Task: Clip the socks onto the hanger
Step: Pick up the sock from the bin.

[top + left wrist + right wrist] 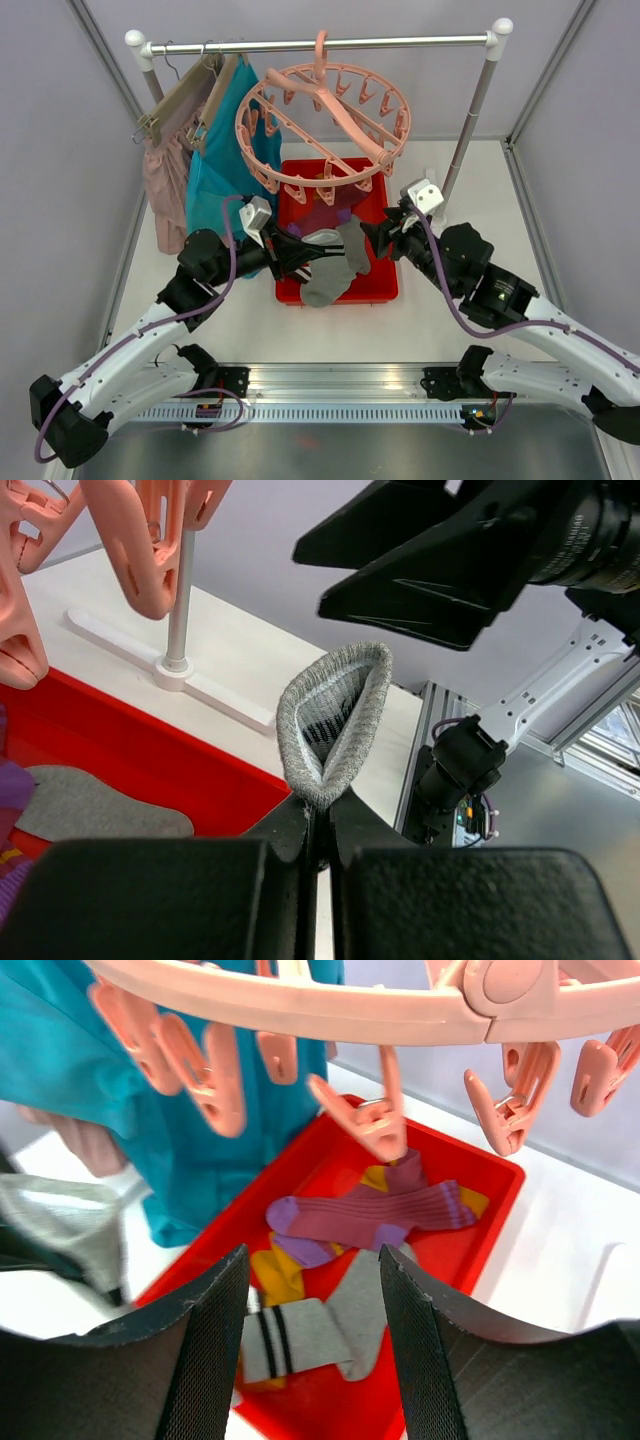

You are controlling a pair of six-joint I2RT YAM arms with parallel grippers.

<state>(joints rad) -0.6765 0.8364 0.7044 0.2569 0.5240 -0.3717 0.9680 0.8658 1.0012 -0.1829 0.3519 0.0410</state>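
The left gripper [319, 825] is clenched on the pinched cuff of a grey sock [335, 720], whose open mouth stands up above the closed fingers; from the top camera this sock [325, 278] hangs over the near left part of the red tray [385, 290]. The right gripper [315, 1300] is released, jaws apart with nothing between them, hovering above the tray's right side. Inside the tray lie a purple sock [370, 1220], a mustard yellow sock [275, 1265] partly under it, and a striped sock [270, 1340] towards the tray's near end. The hanger [330, 105] hangs tilted above the tray's far end, its clips dangling over the socks. A teal garment [215, 170] hangs left of the tray
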